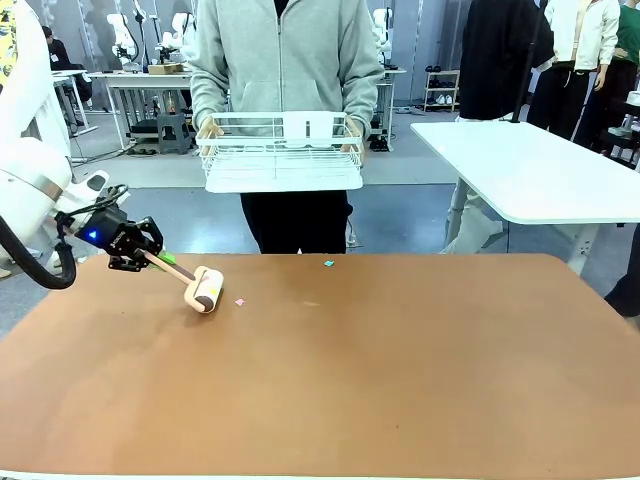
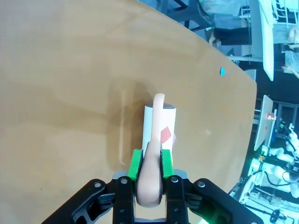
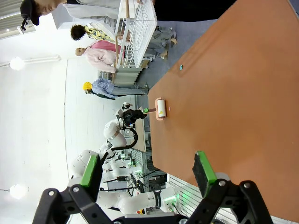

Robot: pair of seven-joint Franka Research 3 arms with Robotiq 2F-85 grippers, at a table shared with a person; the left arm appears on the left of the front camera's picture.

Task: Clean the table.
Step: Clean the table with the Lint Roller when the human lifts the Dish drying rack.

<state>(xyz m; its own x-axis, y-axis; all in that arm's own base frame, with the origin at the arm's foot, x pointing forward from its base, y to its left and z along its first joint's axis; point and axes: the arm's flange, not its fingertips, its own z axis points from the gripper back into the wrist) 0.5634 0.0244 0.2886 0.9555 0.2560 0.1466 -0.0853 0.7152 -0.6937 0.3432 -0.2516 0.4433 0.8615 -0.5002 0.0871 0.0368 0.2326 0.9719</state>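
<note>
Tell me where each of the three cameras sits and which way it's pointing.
Front view: fixed on the robot's side, facing across the table at a person holding a basket; the left gripper shows at the left.
Left wrist view: on the left wrist, looking down along that gripper, shut on the lint roller.
Right wrist view: on the right wrist, rolled sideways, looking across the table past the open right gripper.
Shared: all three show the lint roller and a teal scrap.

Desk (image 1: pixel 400 380): top smooth, matt, reddish-brown.
Lint roller (image 1: pixel 205 289): handle smooth peach plastic; roll white paper.
Basket (image 1: pixel 250 150): white coated wire, pale wooden handles.
Left hand (image 2: pixel 150 165): black matt body, green pads (image 2: pixel 135 164).
</note>
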